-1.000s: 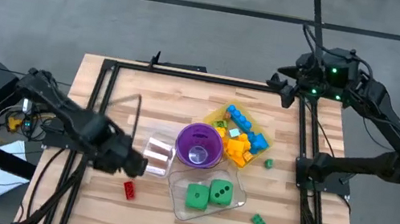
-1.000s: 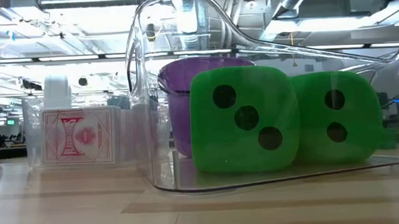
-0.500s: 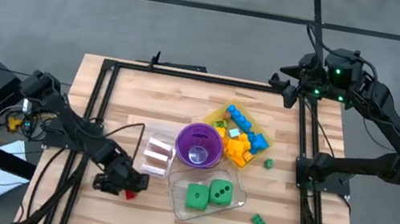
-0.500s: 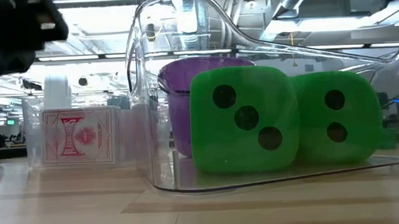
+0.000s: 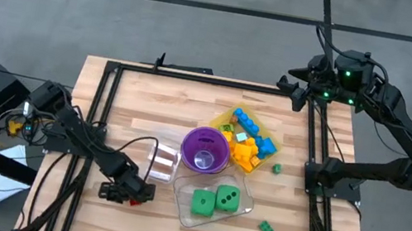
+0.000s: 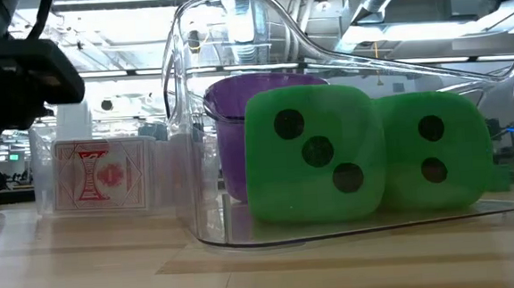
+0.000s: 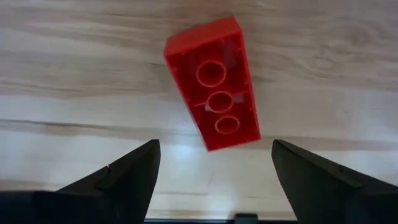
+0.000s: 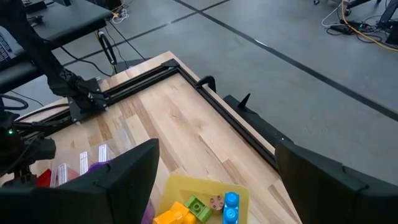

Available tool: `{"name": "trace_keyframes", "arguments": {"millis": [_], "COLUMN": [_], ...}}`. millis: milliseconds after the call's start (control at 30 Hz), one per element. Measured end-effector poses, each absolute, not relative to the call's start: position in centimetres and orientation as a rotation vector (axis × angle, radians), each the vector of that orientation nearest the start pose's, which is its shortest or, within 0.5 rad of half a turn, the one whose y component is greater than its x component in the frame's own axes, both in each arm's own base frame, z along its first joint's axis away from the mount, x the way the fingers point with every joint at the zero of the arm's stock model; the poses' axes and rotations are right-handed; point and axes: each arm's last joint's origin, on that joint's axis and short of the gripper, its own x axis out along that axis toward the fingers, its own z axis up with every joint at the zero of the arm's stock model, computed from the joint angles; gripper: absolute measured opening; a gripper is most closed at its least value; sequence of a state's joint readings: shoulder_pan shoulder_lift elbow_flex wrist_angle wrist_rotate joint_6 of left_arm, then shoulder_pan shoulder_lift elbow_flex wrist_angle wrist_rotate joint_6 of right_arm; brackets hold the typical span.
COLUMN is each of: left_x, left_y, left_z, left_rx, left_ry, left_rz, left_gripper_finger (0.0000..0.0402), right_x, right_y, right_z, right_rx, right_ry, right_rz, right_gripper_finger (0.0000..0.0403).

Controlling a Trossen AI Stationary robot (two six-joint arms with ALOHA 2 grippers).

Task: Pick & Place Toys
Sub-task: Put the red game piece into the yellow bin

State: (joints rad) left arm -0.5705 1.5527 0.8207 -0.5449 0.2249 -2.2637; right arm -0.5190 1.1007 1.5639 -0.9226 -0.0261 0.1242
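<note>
A red brick (image 7: 214, 93) lies on the wooden table near its front left, hollow underside up; it also shows in the high view (image 5: 145, 195). My left gripper (image 7: 214, 142) is open right over it (image 5: 134, 194), one finger on either side of the brick's near end, apart from it. My right gripper (image 5: 290, 88) is open and empty, raised over the table's far right corner. Two green dice (image 5: 214, 200) sit in a clear tub (image 5: 181, 212). Blue, yellow and orange bricks (image 5: 248, 139) lie in a yellow tray (image 5: 225, 116).
A purple cup (image 5: 204, 149) stands mid-table beside a small clear tub (image 5: 163, 159) holding cards. Two loose green bricks (image 5: 266, 230) (image 5: 276, 169) lie on the right. A black frame (image 5: 101, 115) runs along the table's left, far and right sides.
My left gripper has gone from beside the small clear tub toward the table's near edge and down to the red brick. It now stands low over the brick.
</note>
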Motion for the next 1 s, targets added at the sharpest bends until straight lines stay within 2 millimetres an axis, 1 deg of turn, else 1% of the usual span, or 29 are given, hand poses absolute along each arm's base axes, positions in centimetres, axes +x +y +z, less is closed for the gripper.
{"name": "trace_keyframes", "arguments": {"millis": [200,367,700,833,1000], "left_x": [22.13,22.13,22.13,22.15,22.19], "left_y": [-14.96,-14.86,-14.85,-14.88,-14.92], "left_z": [14.84,14.80,14.80,14.80,14.83], "left_rx": [-1.557,-1.543,-1.541,-1.543,-1.546], "left_ry": [1.341,1.312,1.311,1.311,1.308], "left_rz": [1.041,1.048,1.046,1.042,1.035], "left_gripper_finger": [0.0301,0.0301,0.0296,0.0267,0.0206], "right_x": [15.62,15.62,15.62,15.62,15.63], "right_y": [-8.84,-8.84,-8.84,-8.84,-8.83], "right_z": [45.91,45.91,45.91,45.91,45.92], "right_rx": [0.245,0.245,0.245,0.245,0.245], "right_ry": [0.417,0.417,0.417,0.417,0.416], "right_rz": [-0.512,-0.512,-0.512,-0.512,-0.511], "right_gripper_finger": [0.0311,0.0311,0.0311,0.0311,0.0311]}}
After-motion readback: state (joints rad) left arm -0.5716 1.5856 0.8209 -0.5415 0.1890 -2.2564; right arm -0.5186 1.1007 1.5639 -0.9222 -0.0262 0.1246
